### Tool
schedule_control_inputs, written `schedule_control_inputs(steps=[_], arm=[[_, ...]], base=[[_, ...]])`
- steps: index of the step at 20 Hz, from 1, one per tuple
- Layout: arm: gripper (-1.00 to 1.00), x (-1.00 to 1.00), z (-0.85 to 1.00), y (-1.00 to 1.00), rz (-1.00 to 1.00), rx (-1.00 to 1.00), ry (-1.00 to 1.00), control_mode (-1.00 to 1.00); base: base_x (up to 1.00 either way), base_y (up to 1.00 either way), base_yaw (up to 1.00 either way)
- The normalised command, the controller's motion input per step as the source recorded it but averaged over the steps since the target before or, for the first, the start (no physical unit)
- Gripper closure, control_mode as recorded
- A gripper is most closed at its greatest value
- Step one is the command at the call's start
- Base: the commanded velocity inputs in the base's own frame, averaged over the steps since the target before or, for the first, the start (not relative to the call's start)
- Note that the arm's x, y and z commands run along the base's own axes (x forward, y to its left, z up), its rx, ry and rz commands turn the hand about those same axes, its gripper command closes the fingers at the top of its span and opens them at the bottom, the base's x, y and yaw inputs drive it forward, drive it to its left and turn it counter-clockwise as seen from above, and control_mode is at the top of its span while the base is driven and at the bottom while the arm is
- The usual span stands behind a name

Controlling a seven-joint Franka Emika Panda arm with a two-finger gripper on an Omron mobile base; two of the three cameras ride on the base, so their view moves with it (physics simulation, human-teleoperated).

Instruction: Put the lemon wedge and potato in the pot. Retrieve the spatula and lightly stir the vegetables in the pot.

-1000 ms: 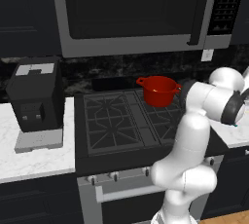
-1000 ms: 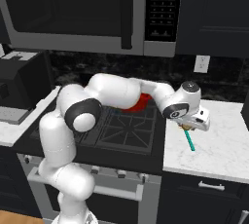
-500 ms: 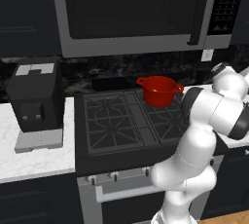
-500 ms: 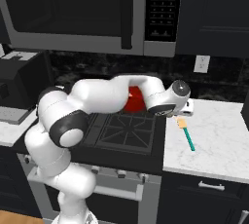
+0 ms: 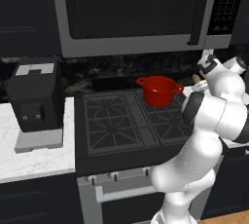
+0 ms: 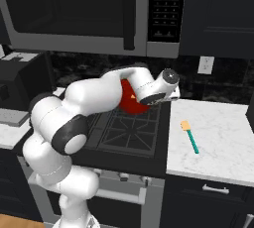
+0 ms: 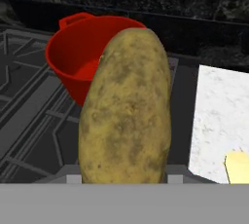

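Brown load: you have the speckled tan-brown potato (image 7: 125,111) standing end-up straight ahead of the gripper (image 7: 124,179), so close that it hides most of what lies beyond.
Grip: you can see the fingertips at the bottom, on either side of the potato; the jaws read as part-way apart and clamped on the potato's lower end, which sits squarely between them.
Why held so: you carry it by one end, probably so the free end can go over the rim first and the drop is clean.
Red pot: the small round bright-red pot with loop handles (image 7: 85,55) lies beyond the gripper and a little to its left, on the black gas stove (image 5: 127,121); from the left base camera you find it at the back right of the grates (image 5: 158,90).
Pot contents: you can make out a small yellowish speck inside the pot, likely the lemon wedge, but it is too small to be sure.
Stage: you are mid-carry, as I judge it; the potato is near the pot yet not over its mouth.
Teal spatula: the long thin teal-green spatula with a pale yellow blade (image 6: 189,136) lies flat on the white marble counter (image 6: 218,147), off to the gripper's right, untouched; its pale blade (image 7: 237,168) pokes in at the gripper's lower right.
Next need: you should bring the potato over the rim before letting go.
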Motion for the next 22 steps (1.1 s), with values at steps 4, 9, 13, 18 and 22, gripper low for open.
schedule_control_inputs(steps=[4,9,13,18,22], arm=[[1.00,0.72,0.06,0.55,0.06,-0.01,0.09,-1.00],[1.00,0.55,0.00,0.28,0.00,0.00,0.00,-1.00],[1.00,0.42,0.00,0.09,0.00,0.00,0.00,-1.00],[1.00,0.35,0.00,0.15,0.00,0.00,0.00,-1.00],[1.00,0.31,0.00,0.10,0.00,0.00,0.00,-1.00]], base=[[0.00,0.00,0.00],[0.00,0.00,0.00],[0.00,0.00,0.00],[0.00,0.00,0.00],[0.00,0.00,0.00]])
